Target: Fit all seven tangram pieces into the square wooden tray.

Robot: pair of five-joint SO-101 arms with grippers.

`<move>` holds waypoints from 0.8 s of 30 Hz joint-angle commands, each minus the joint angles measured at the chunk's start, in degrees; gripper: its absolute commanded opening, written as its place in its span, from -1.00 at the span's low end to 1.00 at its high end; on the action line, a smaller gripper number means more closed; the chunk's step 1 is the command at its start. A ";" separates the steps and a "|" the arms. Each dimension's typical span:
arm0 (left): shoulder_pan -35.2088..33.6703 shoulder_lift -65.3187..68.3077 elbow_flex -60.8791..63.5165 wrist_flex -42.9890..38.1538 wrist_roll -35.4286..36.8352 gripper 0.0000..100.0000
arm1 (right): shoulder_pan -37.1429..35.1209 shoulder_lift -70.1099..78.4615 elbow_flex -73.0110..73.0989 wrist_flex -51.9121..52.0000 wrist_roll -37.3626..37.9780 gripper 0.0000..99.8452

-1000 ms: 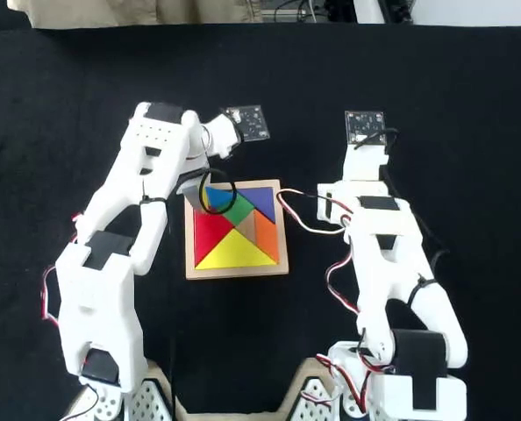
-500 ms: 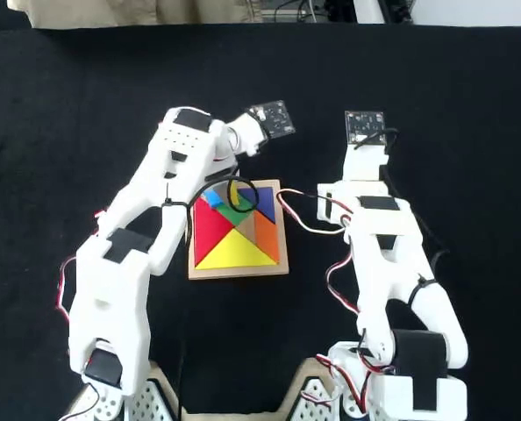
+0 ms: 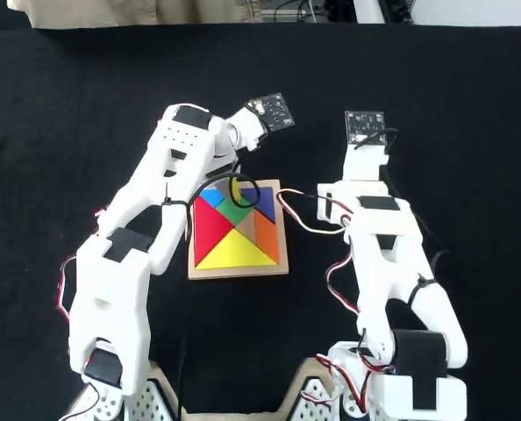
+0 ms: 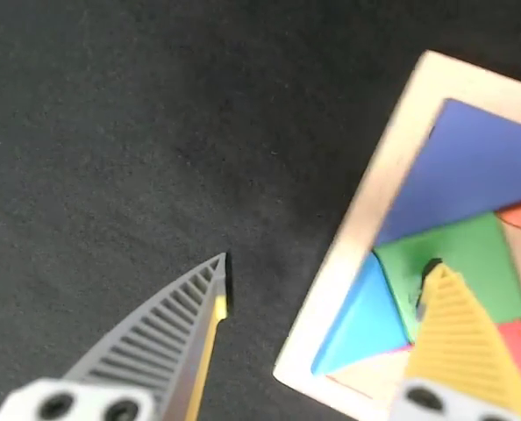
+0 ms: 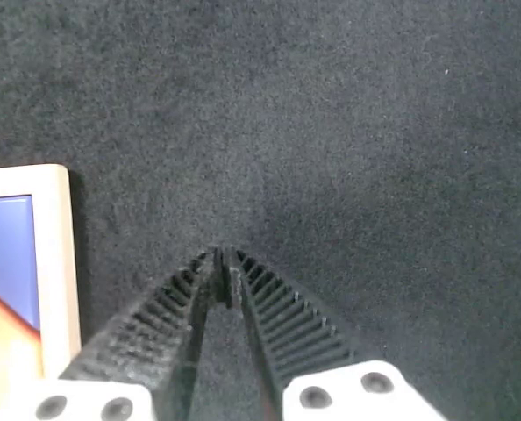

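Note:
The square wooden tray (image 3: 281, 228) lies mid-table holding coloured tangram pieces: light blue triangle (image 3: 210, 198), green piece (image 3: 234, 213), dark blue triangle (image 3: 264, 201), red triangle (image 3: 208, 231), yellow triangle (image 3: 237, 253) and orange piece (image 3: 267, 232). My left arm (image 3: 186, 145) hangs over the tray's far edge. Its gripper (image 4: 328, 267) is open and holds nothing; the yellow finger (image 4: 458, 338) stands over the green piece (image 4: 458, 254) beside the light blue triangle (image 4: 370, 316), the grey finger (image 4: 186, 320) over the cloth outside the rim (image 4: 357, 228). My right gripper (image 5: 221, 263) is shut and empty, over bare cloth next to the tray's corner (image 5: 54, 237).
Black cloth covers the whole table (image 3: 436, 96). The right arm (image 3: 379, 228) stands just right of the tray, and its cable (image 3: 300, 215) loops across the tray's right edge. Both arm bases sit at the near edge.
My left arm has swung right, from the tray's far left corner to the middle of its far edge. The tray stayed where it was. The right arm kept still.

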 commanded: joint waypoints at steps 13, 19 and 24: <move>-6.11 -4.13 0.31 -5.01 0.97 -0.32 | 0.53 0.04 -3.65 -0.88 0.70 -0.98; -6.20 -3.43 5.41 -6.07 0.62 -0.32 | 0.53 0.04 -3.56 -0.88 0.70 -0.98; -6.64 -7.38 6.20 -5.98 0.62 -0.32 | 0.53 0.04 -3.56 -0.97 0.70 -0.98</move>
